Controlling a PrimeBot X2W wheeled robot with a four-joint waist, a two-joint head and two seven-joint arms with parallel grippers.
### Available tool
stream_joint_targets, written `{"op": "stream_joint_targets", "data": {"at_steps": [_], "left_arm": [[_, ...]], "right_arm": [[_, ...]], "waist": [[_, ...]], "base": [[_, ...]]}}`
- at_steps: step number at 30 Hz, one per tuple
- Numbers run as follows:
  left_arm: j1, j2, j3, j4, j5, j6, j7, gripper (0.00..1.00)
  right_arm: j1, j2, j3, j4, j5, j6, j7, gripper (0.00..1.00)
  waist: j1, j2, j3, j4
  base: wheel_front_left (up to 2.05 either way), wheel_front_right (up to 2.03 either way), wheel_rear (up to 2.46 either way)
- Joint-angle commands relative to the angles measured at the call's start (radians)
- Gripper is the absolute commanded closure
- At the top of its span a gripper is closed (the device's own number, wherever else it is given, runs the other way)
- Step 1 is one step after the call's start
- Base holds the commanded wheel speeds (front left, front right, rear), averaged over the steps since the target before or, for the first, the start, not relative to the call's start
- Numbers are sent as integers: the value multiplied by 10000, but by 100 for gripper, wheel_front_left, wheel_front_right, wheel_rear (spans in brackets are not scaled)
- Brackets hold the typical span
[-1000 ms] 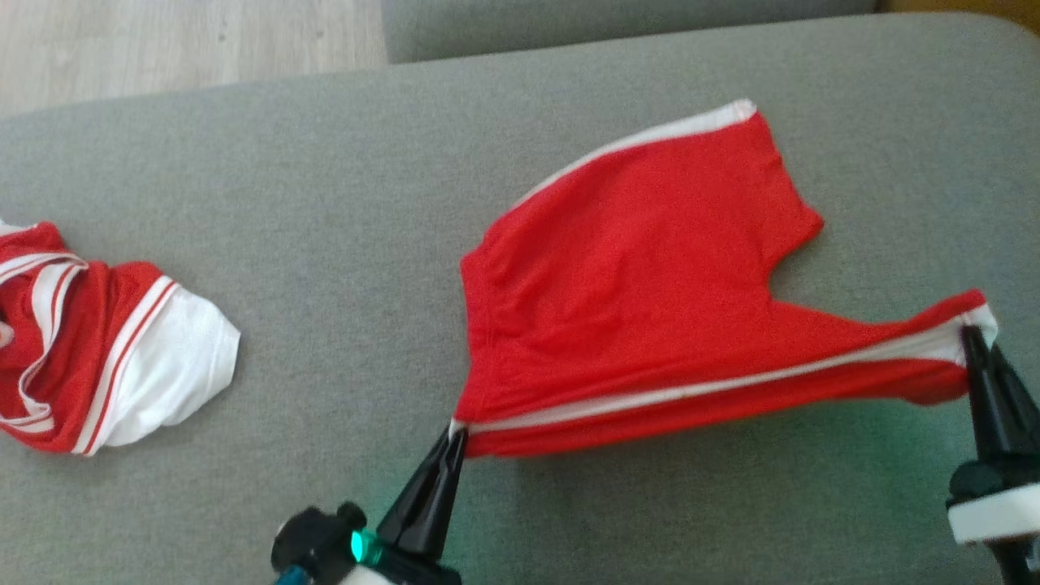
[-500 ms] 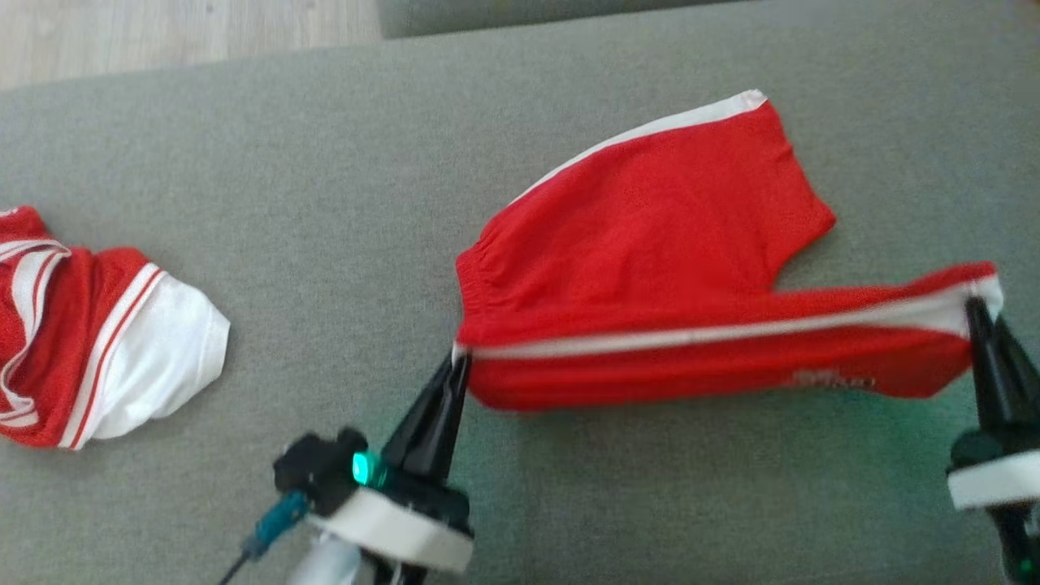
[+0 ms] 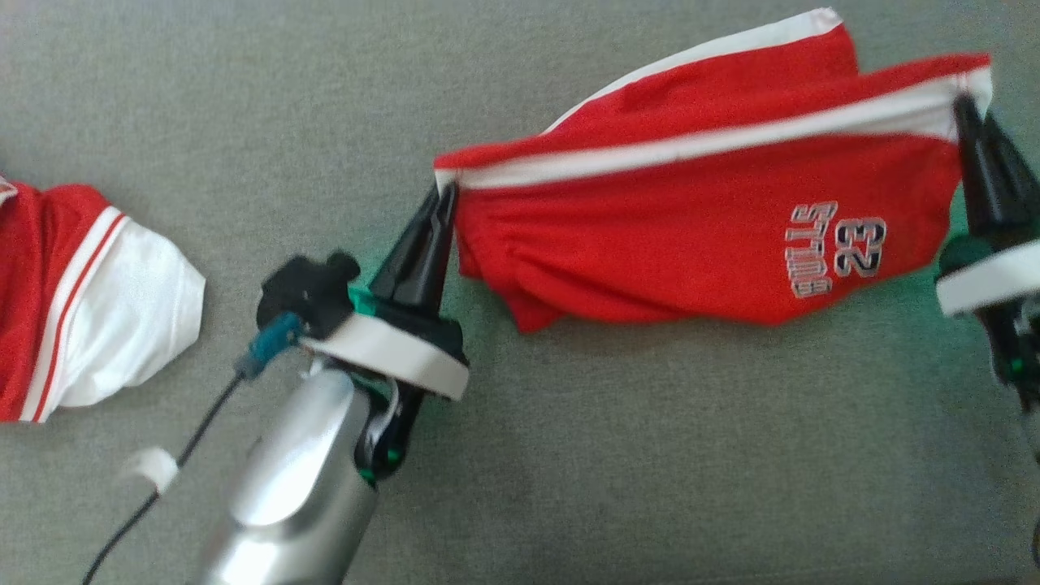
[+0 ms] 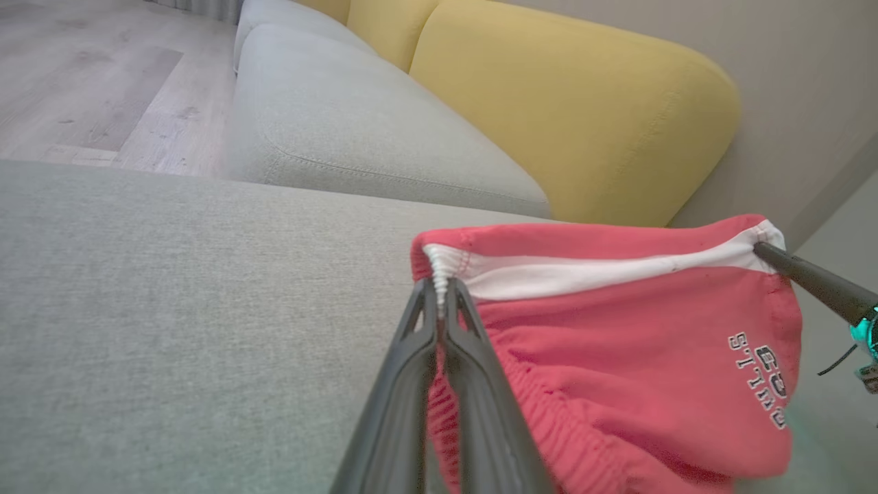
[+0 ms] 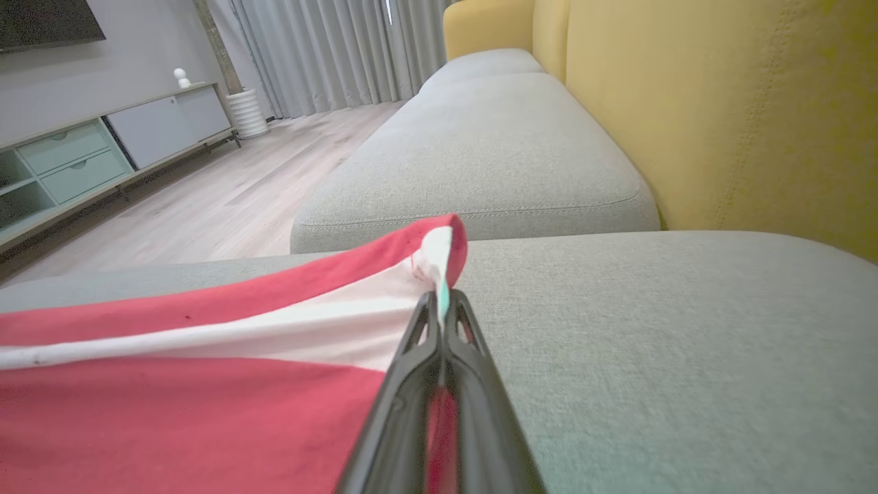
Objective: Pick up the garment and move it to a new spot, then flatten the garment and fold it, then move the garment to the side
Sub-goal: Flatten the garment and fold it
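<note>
- The pair of red jersey-knit shorts with white side stripes [image 3: 691,236] hangs stretched between the two grippers over the grey fabric sofa cushion [image 3: 244,122], to the robot's right of centre. The lower cloth sags below the taut upper edge.
- The left gripper [image 3: 444,191] has its jaws pinched together on the waistband end of a white stripe. The right gripper [image 3: 965,104] has its jaws clamped together on the hem end of that stripe.
- Handling, as a judgement: the shorts look light, soft and limp, so they will droop and fold wherever nothing supports them. The gathered elastic waistband is the thickest and firmest part.
- The best holds are probably the seamed corners now in the jaws, since thin single-layer cloth could slip out.
- Count: one pair of shorts held and two white stripes showing on it. There is one printed emblem, blurred, possibly a number with lettering.
- Count: one other garment, a crumpled red-and-white striped jersey [image 3: 97,309], lies well apart to the left on the same cushion.
- Count: two grippers, both gripping.
</note>
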Motion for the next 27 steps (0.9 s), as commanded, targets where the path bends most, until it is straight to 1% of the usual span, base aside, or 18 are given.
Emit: {"op": "stream_joint_targets", "data": {"at_steps": [1,4,5,7,12,13,14,15,16,17,18,20,22,25,27], "left_arm": [[-280,53,427,-147,-73,62,30,100],[-799,-3,509,266,-143,182,172,100],[-1026,-42,560,488,-207,265,185,100],[-1174,-84,572,663,-282,307,149,100],[-1447,-183,383,1075,-511,184,-70,100],[-1504,-201,317,1156,-580,122,-142,100],[-1559,-216,254,1243,-642,72,-221,90],[-1615,-230,186,1340,-689,33,-292,71],[-1667,-240,112,1436,-728,-5,-356,56],[-1715,-249,41,1515,-749,-37,-428,14],[-1755,-256,-12,1587,-760,-59,-519,0],[-1802,-266,-125,1684,-711,-93,-700,0],[-1773,-272,-161,1753,-545,-12,-851,0],[-1531,-274,-40,1616,-117,402,-988,0],[-1231,-270,144,1206,339,780,-1014,0]], "right_arm": [[-163,-316,173,-78,119,63,-13,100],[-1107,-378,733,555,328,63,-1,100],[-1691,-420,1183,951,527,63,69,100],[-2203,-481,1612,1358,731,63,138,100],[-3113,-628,2498,2455,1056,63,116,100],[-3244,-657,2690,2631,1114,63,112,91],[-3376,-678,2823,2811,1166,63,54,80],[-3486,-681,2945,2972,1231,63,-12,65],[-3571,-679,3074,3110,1309,63,-66,23],[-3638,-681,3187,3234,1380,63,-119,0],[-3677,-675,3278,3344,1466,63,-182,0],[-3664,-683,3412,3524,1632,63,-306,0],[-3529,-704,3484,3648,1774,63,-409,0],[-3115,-659,3494,3676,2004,63,-493,0],[-2771,-617,3401,3691,2175,63,-517,0]], "waist": [[-4,0,248,115],[-4,0,468,207],[-4,0,586,288],[-4,0,683,398],[-4,0,835,699],[-4,0,848,746],[-4,0,857,778],[-4,0,858,808],[-4,0,850,834],[-4,0,832,859],[-4,0,799,878],[-4,0,687,903],[-4,0,520,909],[-4,0,245,868],[-4,0,81,874]], "base": [[0,0,0],[0,0,0],[0,0,0],[0,0,0],[0,0,0],[0,0,0],[0,0,0],[0,0,0],[0,0,0],[0,0,0],[0,0,0],[0,0,0],[0,0,0],[0,0,0],[0,0,0]]}}
